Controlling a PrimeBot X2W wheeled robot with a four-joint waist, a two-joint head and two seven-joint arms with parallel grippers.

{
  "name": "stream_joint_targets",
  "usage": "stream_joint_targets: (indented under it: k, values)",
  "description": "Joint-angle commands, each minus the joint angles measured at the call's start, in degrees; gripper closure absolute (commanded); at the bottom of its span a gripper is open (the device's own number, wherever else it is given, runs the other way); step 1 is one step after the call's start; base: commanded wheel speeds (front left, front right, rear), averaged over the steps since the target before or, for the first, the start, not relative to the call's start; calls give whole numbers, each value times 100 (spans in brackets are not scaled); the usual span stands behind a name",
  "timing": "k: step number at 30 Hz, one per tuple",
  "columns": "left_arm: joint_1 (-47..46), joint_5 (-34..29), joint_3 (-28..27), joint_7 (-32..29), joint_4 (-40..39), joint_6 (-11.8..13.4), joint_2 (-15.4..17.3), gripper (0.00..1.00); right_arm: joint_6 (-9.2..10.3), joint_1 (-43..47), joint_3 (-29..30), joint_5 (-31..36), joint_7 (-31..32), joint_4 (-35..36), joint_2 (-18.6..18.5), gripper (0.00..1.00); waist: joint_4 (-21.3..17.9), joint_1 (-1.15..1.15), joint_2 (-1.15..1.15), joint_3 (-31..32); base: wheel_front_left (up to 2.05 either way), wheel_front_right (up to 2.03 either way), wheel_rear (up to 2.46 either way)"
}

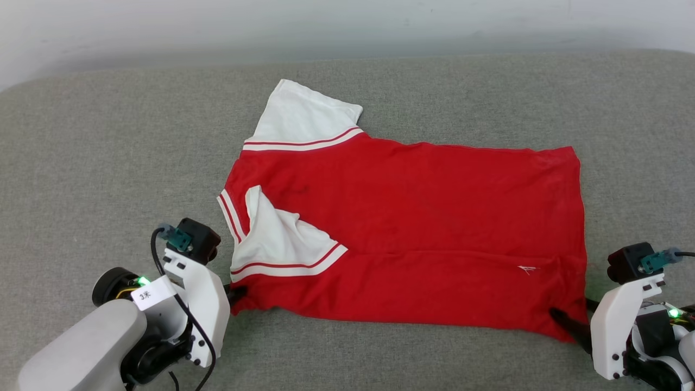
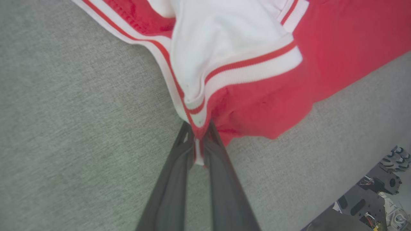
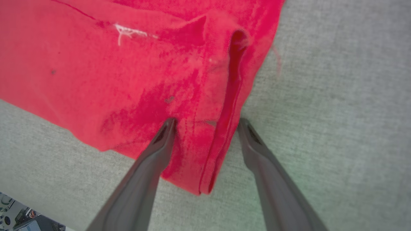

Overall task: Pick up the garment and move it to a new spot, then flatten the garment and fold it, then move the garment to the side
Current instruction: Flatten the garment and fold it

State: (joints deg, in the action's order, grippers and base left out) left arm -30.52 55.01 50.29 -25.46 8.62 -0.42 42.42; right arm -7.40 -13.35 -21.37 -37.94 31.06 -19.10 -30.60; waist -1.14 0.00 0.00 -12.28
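The garment (image 1: 412, 217) lies spread on the grey surface, its plain red side up. One white sleeve (image 1: 304, 117) points away at the far left, and the other sleeve (image 1: 277, 239) is folded over onto the red body. My left gripper (image 1: 236, 296) is shut on the garment's near-left corner; the left wrist view shows the striped trim (image 2: 197, 125) pinched between the fingers. My right gripper (image 1: 567, 323) is open at the near-right corner. In the right wrist view its two fingers straddle the folded hem (image 3: 224, 128), one finger (image 3: 160, 141) resting on the red cloth.
A grey fabric-covered surface (image 1: 108, 163) extends all around the garment, with a pale wall (image 1: 347, 27) behind it. The surface's near edge, with floor and equipment (image 2: 379, 199) beyond it, shows low in the left wrist view.
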Motion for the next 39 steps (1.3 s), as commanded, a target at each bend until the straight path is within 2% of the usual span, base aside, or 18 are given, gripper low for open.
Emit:
stream_joint_targets:
  k: [1,2,3,8,13,27,32,39]
  values:
    - [86,30,-24,46,36,26,-15,100,-15,67,-290,-71,-82,-176,191,51,-17,0,0,30,0,0,0]
    - [113,57,-25,67,58,24,-9,100,-15,28,-300,-94,-192,-186,158,85,-27,0,0,53,0,0,0]
    - [130,71,-35,85,79,29,-1,100,-15,-7,-326,-112,-273,-185,101,100,-36,0,0,82,0,0,0]
    - [256,158,-63,145,124,35,60,100,-3,-136,-309,-133,-699,-173,-230,100,-52,0,0,269,0,0,0]
    - [470,263,-57,150,21,78,152,100,-4,-65,-225,-253,-910,17,-393,100,-41,0,0,474,0,0,0]
    - [1212,561,-59,246,-405,379,468,100,-4,638,154,-395,-795,663,-730,100,-8,0,0,747,0,0,0]
    - [1309,564,-24,262,-351,429,476,100,-4,781,306,-369,-734,720,-676,100,-18,0,0,712,0,0,0]
    - [1386,673,13,282,-56,398,276,100,-5,832,268,-335,-715,411,-381,100,-32,0,0,608,0,0,0]
